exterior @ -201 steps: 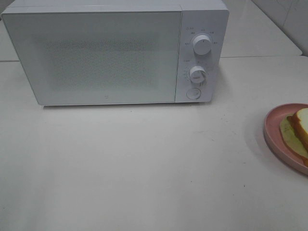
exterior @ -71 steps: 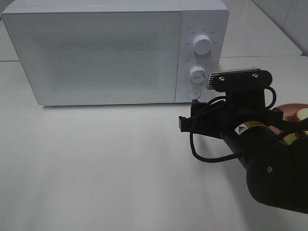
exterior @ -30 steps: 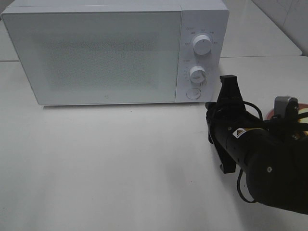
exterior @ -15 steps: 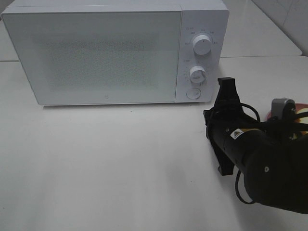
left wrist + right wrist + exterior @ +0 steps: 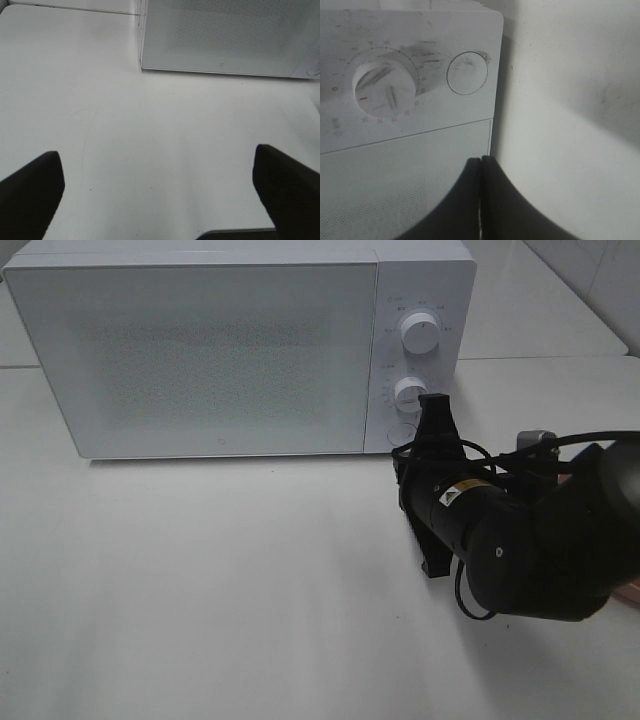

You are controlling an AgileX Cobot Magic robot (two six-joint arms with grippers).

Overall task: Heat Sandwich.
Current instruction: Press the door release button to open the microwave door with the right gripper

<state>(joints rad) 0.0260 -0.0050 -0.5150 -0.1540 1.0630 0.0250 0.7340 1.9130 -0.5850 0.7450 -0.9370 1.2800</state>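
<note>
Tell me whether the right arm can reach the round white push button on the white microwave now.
Probably yes: its shut jaws point toward the round white push button from close by, with nothing visible between them.

I brought my right arm (image 5: 530, 550) in over the worktop's (image 5: 200, 590) right edge, where none of it had shown at first. It hung over the pink plate (image 5: 630, 592) for a moment, then swung away from that edge toward the microwave (image 5: 220, 350) at the far side. I rolled the wrist about a quarter turn on the way and closed my right gripper (image 5: 481, 164) until its fingers met. It ended close in front of the round button (image 5: 467, 73) on the control panel. The arm came to cover the sandwich and nearly all of the plate.
</note>
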